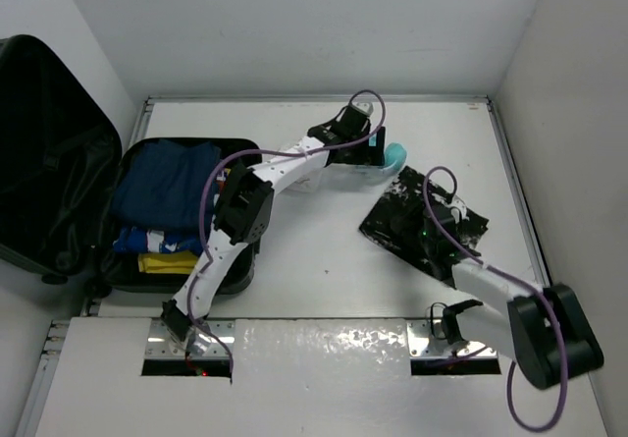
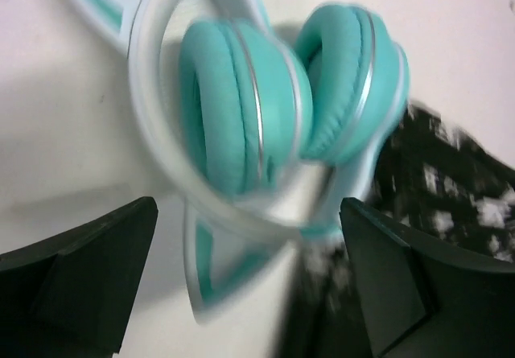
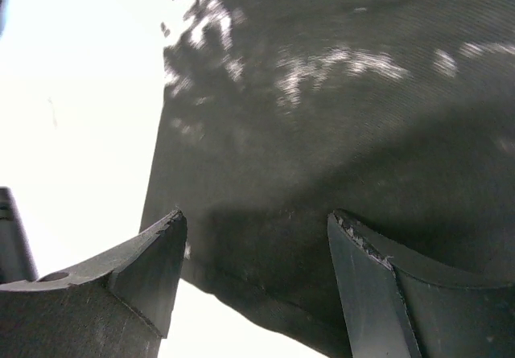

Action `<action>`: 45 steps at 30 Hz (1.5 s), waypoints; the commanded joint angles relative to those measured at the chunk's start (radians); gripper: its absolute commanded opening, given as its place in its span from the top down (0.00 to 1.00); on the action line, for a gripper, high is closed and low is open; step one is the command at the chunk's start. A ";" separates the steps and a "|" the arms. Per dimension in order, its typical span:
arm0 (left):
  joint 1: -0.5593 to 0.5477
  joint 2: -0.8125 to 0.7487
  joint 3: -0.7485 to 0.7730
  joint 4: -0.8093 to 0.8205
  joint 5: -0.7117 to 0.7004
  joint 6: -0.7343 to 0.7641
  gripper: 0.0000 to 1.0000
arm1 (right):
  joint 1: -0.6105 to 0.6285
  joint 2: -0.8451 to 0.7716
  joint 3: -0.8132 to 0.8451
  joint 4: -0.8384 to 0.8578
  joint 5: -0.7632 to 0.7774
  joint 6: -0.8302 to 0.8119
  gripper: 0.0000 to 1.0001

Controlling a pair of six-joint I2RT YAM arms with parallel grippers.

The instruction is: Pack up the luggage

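Black hard-shell luggage (image 1: 49, 133) is lying open at the left edge of the desk (image 1: 324, 270), already holding folded navy clothing (image 1: 162, 182) and a yellow item (image 1: 167, 263). Packing is judged partly complete. Teal headphones (image 2: 273, 109) and a black speckled garment (image 3: 338, 117) are lying outside it on the desk. The left claw (image 2: 248, 213) is gaping wide at the headphones, gripping nothing. The right claw (image 3: 253, 221) is hovering spread above the garment.

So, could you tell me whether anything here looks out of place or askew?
The black speckled garment lies crooked on the table, outside the open luggage, and the teal headphones lie loose at its edge. Neither is packed yet.
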 commanded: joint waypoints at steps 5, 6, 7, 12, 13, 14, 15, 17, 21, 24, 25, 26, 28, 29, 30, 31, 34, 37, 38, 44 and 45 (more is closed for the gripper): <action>-0.007 -0.430 -0.259 0.016 -0.127 -0.021 0.04 | 0.131 0.279 0.106 0.258 -0.032 0.315 0.30; -0.007 -0.470 -0.280 0.013 -0.184 -0.026 0.04 | 0.155 0.304 0.151 0.290 -0.015 0.334 0.29; -0.007 -0.551 -0.325 0.004 -0.217 -0.032 0.04 | 0.177 0.311 0.173 0.309 -0.004 0.364 0.29; -0.007 -0.853 -0.530 0.030 -0.443 -0.067 0.03 | 0.223 0.215 0.332 0.119 0.025 0.312 0.21; -0.006 -0.892 -0.610 0.035 -0.457 -0.067 0.03 | 0.220 0.185 0.354 0.035 0.048 0.233 0.19; -0.006 -0.930 -0.651 0.036 -0.474 -0.069 0.03 | 0.217 0.157 0.395 -0.111 0.110 0.180 0.15; -0.006 -1.002 -0.693 0.047 -0.469 -0.070 0.03 | 0.215 0.108 0.416 -0.181 0.147 0.121 0.12; -0.006 -1.112 -0.832 0.059 -0.450 -0.086 0.03 | 0.185 0.079 0.440 -0.302 0.169 -0.053 0.09; -0.009 -1.291 -1.152 0.162 -0.329 -0.132 0.03 | 0.017 0.116 0.488 -0.566 0.165 -0.416 0.09; -0.018 -1.378 -1.267 0.188 -0.276 -0.159 0.03 | -0.108 0.158 0.465 -0.596 0.114 -0.528 0.11; -0.023 -1.409 -1.337 0.193 -0.261 -0.164 0.03 | -0.124 0.161 0.454 -0.622 0.112 -0.540 0.13; -0.036 -1.421 -1.369 0.213 -0.247 -0.166 0.03 | -0.136 0.161 0.437 -0.613 0.100 -0.555 0.15; -0.058 -1.444 -1.441 0.205 -0.226 -0.172 0.03 | -0.138 0.148 0.378 -0.585 0.073 -0.550 0.18; -0.064 -1.450 -1.463 0.202 -0.219 -0.175 0.03 | -0.136 0.143 0.359 -0.573 0.054 -0.537 0.22; -0.067 -1.458 -1.489 0.207 -0.181 -0.179 0.03 | -0.134 0.137 0.312 -0.561 0.012 -0.524 0.28; -0.075 -1.476 -1.515 0.220 -0.151 -0.178 0.03 | -0.128 0.114 0.275 -0.505 -0.021 -0.502 0.31; -0.086 -1.519 -1.626 0.300 -0.068 -0.185 0.03 | -0.034 0.021 0.070 -0.263 -0.090 -0.286 0.34; -0.082 -1.547 -1.664 0.259 -0.092 -0.208 0.03 | 0.109 -0.036 -0.081 -0.059 0.031 0.021 0.36; -0.086 -1.555 -1.664 0.241 -0.109 -0.228 0.03 | 0.153 -0.037 -0.110 -0.003 0.052 0.169 0.36; -0.084 -1.653 -1.661 0.090 -0.265 -0.300 0.03 | 0.394 0.090 -0.032 0.148 0.151 0.451 0.25; -0.084 -1.673 -1.654 0.075 -0.297 -0.305 0.03 | 0.419 0.106 -0.003 0.218 0.128 0.456 0.23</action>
